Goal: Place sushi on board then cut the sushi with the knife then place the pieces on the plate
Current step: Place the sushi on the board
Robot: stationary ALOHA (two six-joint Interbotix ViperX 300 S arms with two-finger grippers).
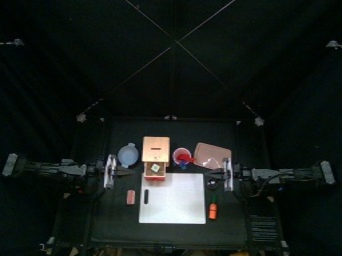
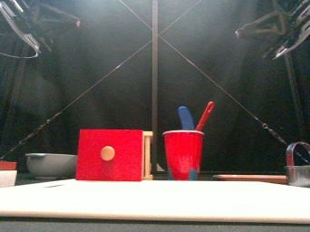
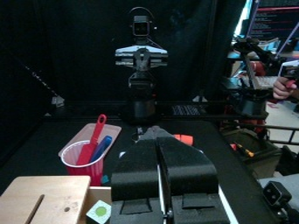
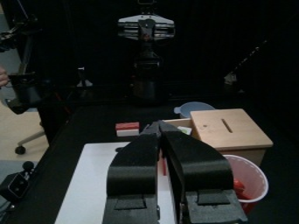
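The white cutting board (image 1: 175, 198) lies at the table's front middle with nothing on it. Behind it the red cup (image 2: 183, 154) holds the blue knife (image 2: 187, 118) and the red knife (image 2: 206, 113). The pink tray (image 1: 211, 154) lies to the right of the cup. No sushi roll shows in any view. My left gripper (image 1: 112, 170) hangs shut and empty over the table's left side. The right gripper (image 1: 230, 176) hangs shut and empty at the board's right back corner. The wrist views show both pairs of jaws (image 3: 163, 144) (image 4: 163, 131) pressed together.
The wooden box (image 1: 158, 150) with its red drawer front (image 2: 111, 155) stands left of the cup. The blue-grey bowl (image 1: 128, 154) sits further left. A red and white toy (image 1: 131, 198) lies left of the board. An orange toy (image 1: 213, 211) lies at the board's right edge.
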